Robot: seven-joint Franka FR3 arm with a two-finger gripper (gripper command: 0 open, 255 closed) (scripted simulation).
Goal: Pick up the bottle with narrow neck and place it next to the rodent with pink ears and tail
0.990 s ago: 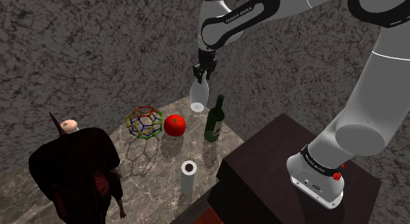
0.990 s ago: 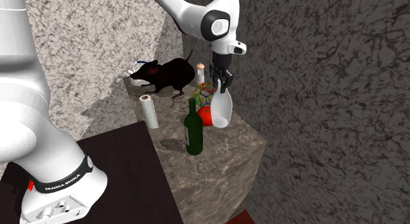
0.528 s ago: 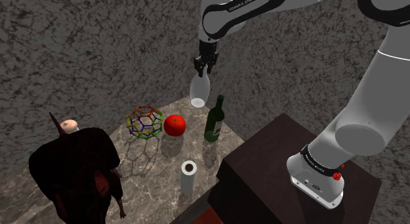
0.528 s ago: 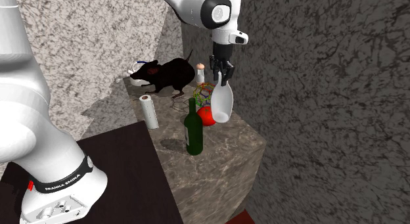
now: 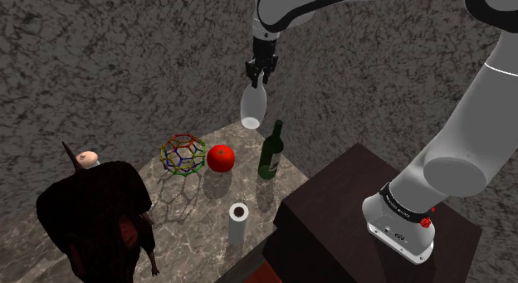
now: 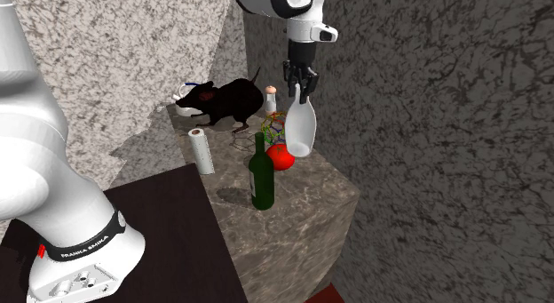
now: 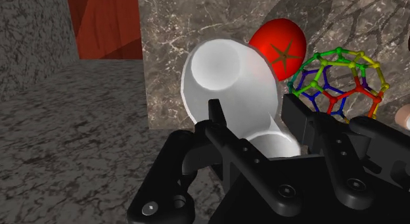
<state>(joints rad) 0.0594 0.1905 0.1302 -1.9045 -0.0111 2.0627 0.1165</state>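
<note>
Up a bit more since a second ago: the hand (image 5: 255, 81) has hauled the white bottle (image 5: 251, 108) higher. It now hangs well clear of the tabletop (image 6: 312, 200), over the end where the tomato (image 5: 220, 158) and the green wine bottle (image 5: 271, 150) stand. The hand is clamped on the narrow neck, a finger on each side, with the fat end dangling down. From the wrist camera the tomato and the coloured wire ball (image 7: 336, 81) show just past the bottle. The dark rodent (image 5: 98, 208) sits at the other end of the tabletop, well apart from the bottle, with the wire ball and a paper roll (image 5: 238, 222) in between.
</note>
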